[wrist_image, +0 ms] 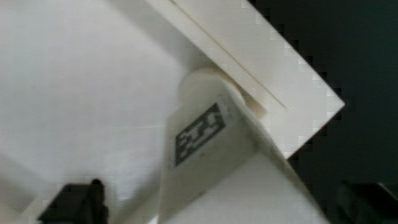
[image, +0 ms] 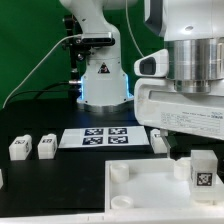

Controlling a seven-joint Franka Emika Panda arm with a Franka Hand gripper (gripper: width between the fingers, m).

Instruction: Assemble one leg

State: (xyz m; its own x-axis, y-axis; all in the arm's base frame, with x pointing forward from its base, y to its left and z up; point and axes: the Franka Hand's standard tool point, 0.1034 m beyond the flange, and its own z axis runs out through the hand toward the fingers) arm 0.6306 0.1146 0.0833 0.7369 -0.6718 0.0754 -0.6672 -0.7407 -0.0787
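Leg (image: 201, 173) upright at the tray's (image: 140, 196) near right corner, pincer (wrist_image: 217, 204) spread wide around it, apparently not touching, open bench (image: 55, 188) leftward, two spare legs (image: 19, 148) well apart there.

We read no words or numbers. We only see coded square tags (image: 96, 133) on the marker board (image: 69, 139) and legs (image: 201, 170).

The arm (image: 190, 60) reaches down, its tool (wrist_image: 217, 203) fingers (wrist_image: 71, 203) spread wide.
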